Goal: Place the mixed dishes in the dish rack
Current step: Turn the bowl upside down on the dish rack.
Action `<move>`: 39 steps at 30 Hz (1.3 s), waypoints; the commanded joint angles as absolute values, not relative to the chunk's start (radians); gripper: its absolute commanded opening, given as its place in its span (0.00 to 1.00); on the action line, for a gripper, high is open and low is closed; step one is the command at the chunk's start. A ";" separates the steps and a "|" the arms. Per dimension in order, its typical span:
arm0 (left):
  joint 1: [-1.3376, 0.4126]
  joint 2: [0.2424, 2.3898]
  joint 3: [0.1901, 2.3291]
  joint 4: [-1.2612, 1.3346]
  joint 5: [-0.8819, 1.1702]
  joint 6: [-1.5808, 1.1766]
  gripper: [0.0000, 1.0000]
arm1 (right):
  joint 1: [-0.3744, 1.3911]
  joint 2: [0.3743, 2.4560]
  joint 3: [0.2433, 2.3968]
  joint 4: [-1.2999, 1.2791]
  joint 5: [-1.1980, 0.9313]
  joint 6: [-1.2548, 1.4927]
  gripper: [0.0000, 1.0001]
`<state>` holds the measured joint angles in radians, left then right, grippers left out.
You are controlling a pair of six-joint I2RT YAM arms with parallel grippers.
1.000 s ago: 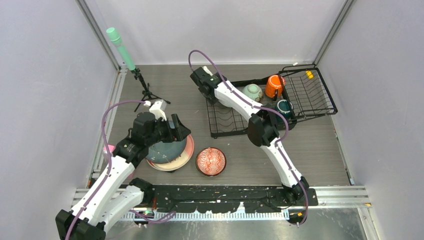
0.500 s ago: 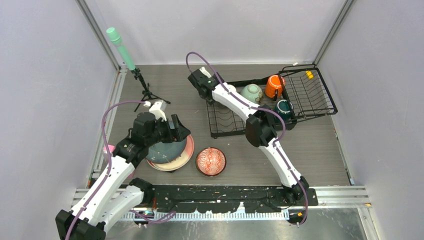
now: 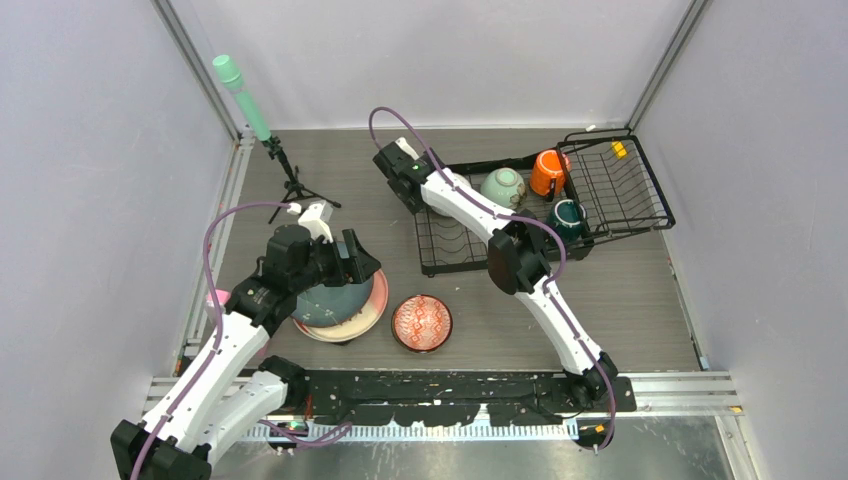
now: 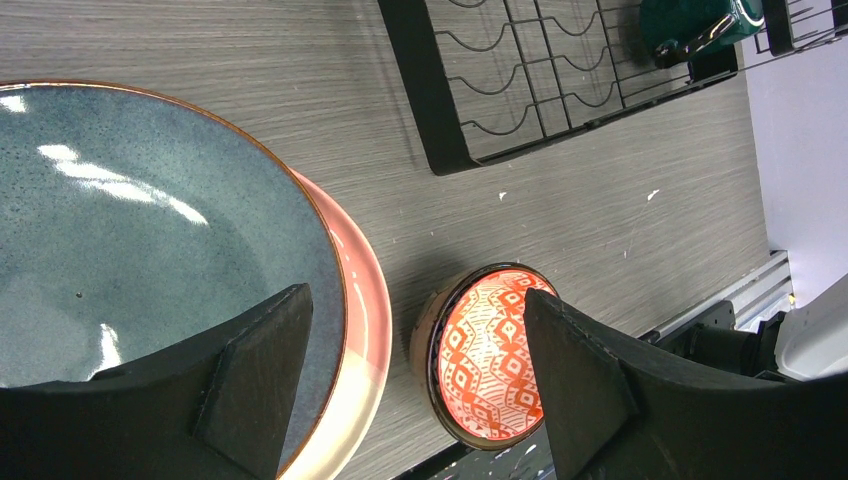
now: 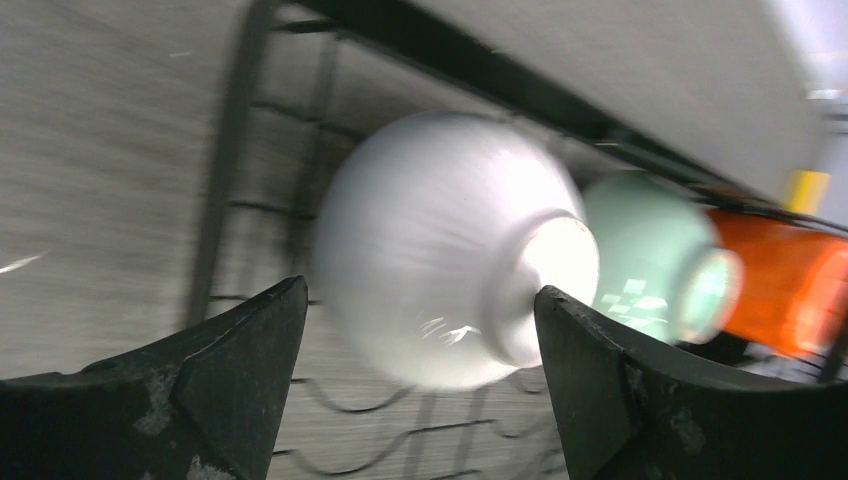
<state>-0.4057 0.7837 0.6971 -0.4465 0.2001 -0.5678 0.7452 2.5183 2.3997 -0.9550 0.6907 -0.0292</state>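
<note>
The dark teal speckled plate (image 4: 130, 230) lies stacked on the pink plate (image 4: 365, 320), and beside them stands the orange-patterned bowl (image 4: 490, 350). My left gripper (image 4: 415, 300) hovers open above the plates' right rim and holds nothing. In the dish rack (image 3: 440, 255) sit a white bowl (image 5: 440, 250), a mint-green bowl (image 5: 650, 255), an orange mug (image 3: 549, 172) and a dark teal mug (image 3: 568, 215). My right gripper (image 5: 420, 300) is open at the rack's far left corner. Its fingers stand apart from the white bowl, which rests bottom-up on the slotted wires.
A mint-green cylinder on a black tripod (image 3: 262, 130) stands at the far left. A small pink cup (image 3: 217, 297) peeks out beside my left arm. The gridded tray section (image 3: 625, 185) tilts up at the far right. Walls close in left and right.
My right gripper has opened wider and drawn back to the left, off the white bowl, which stays in the rack. The left arm has not moved.
</note>
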 commanded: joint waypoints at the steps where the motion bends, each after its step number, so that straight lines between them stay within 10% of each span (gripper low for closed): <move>1: -0.408 0.776 0.732 -0.443 0.202 -0.570 0.80 | 0.744 2.591 2.385 -0.982 0.469 0.072 0.89; 16: -0.408 0.788 0.746 -0.451 0.216 -0.545 0.84 | 0.720 2.221 2.291 -0.903 0.363 0.128 0.90; 39: -0.408 0.777 0.739 -0.409 0.104 -0.556 1.00 | 0.716 1.404 1.246 -0.498 0.163 0.545 0.87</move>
